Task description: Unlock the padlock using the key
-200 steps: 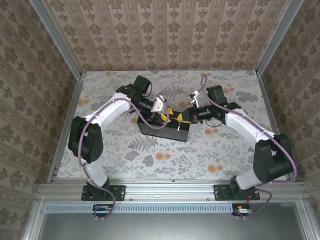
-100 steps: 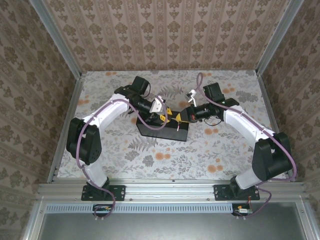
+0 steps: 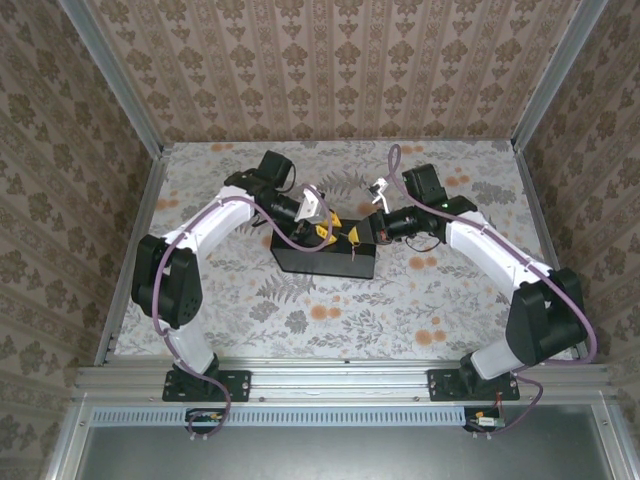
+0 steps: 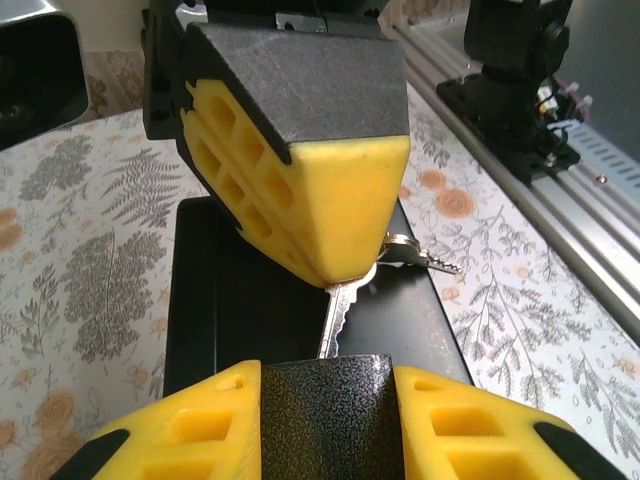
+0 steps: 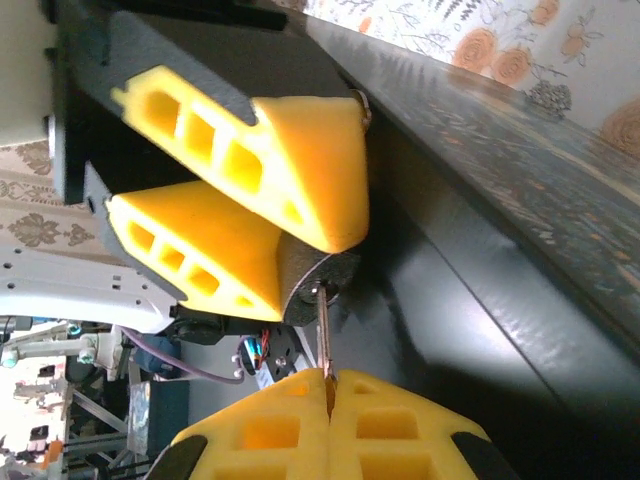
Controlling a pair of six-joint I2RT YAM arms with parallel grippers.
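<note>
Padlock (image 4: 325,405), small, dark speckled metal, is clamped by its sides in the left gripper (image 3: 322,228) over a black box (image 4: 200,300); right gripper (image 5: 328,385) pinches the thin metal key's (image 4: 337,320) head. Both look rigid, slippery.

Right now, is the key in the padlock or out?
In, it looks like. The key runs from the right gripper straight into the padlock that the left gripper holds.

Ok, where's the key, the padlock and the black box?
key (image 4: 336,318): left wrist view, on its thin blade.
padlock (image 4: 325,415): left wrist view, on its dark speckled body.
black box (image 4: 200,300): left wrist view, on its bare top.
</note>
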